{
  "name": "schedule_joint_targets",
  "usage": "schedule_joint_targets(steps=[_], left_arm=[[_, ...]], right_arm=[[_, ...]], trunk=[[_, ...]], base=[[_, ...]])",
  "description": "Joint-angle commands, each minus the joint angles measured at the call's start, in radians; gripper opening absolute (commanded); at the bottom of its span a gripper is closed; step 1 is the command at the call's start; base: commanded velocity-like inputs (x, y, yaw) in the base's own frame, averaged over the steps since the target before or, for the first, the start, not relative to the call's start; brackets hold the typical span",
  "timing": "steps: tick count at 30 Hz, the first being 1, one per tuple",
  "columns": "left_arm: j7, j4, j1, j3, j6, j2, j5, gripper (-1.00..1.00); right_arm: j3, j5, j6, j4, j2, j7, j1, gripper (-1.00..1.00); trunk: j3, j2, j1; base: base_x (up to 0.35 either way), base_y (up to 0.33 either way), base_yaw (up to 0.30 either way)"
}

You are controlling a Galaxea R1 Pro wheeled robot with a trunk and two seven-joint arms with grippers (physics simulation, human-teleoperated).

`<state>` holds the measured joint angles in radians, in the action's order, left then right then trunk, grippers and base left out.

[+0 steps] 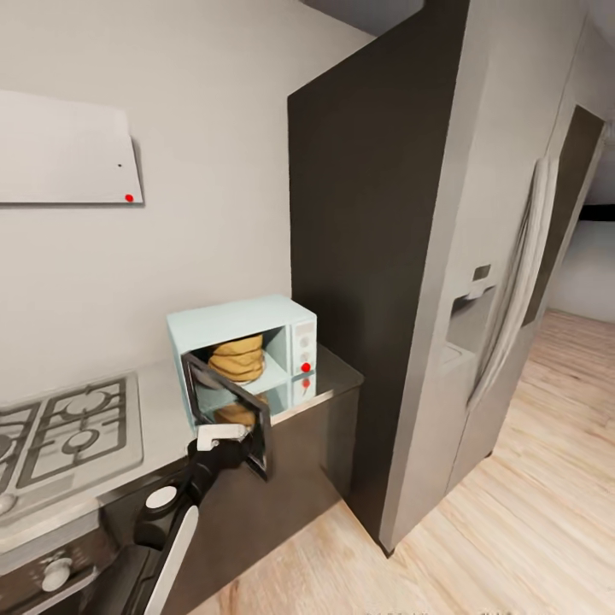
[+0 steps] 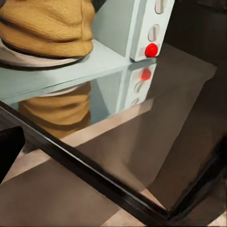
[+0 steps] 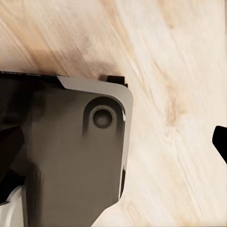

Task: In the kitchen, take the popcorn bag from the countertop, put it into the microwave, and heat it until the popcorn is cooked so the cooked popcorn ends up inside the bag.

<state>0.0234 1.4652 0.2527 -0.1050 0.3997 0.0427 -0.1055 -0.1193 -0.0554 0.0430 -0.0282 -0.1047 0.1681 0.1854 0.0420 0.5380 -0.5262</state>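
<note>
The popcorn bag (image 1: 237, 358) sits inside the microwave (image 1: 248, 329), beyond my left pincer (image 1: 224, 437) at the door (image 1: 229, 410). Soft, light paper; hold its folds gently. Pincer state unclear.

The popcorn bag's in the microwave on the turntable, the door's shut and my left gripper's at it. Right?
Not quite: the door is open, swung out over the countertop edge, as the head view shows. The popcorn bag does sit on the turntable in the microwave, with the left gripper at the door.
</note>
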Motion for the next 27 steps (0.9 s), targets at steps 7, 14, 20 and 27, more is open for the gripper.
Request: schedule_joint_targets(steps=[7, 14, 20, 27], left_arm=[[0.001, 0.003, 0.000, 0.000, 0.005, -0.001, -0.019, 1.00], [0.001, 0.003, 0.000, -0.001, 0.005, -0.002, -0.018, 1.00], [0.001, 0.001, 0.000, 0.001, 0.005, -0.003, -0.017, 1.00], [0.001, 0.001, 0.000, 0.001, 0.005, 0.000, -0.016, 1.00]], right_arm=[[-0.007, -0.006, 0.005, -0.003, -0.001, 0.004, 0.002, 1.00], [-0.008, -0.006, 0.004, -0.003, -0.001, 0.004, 0.002, 1.00], [-0.008, -0.006, 0.005, -0.003, -0.002, 0.004, 0.002, 1.00], [-0.008, -0.006, 0.005, -0.003, -0.003, 0.004, 0.002, 1.00]], trunk=[[0.000, 0.002, 0.000], [0.000, 0.002, 0.000], [0.000, 0.002, 0.000], [0.000, 0.002, 0.000]], base=[[0.000, 0.000, -0.275], [0.000, 0.000, -0.063], [0.168, 0.000, 0.000], [0.300, 0.000, 0.000]])
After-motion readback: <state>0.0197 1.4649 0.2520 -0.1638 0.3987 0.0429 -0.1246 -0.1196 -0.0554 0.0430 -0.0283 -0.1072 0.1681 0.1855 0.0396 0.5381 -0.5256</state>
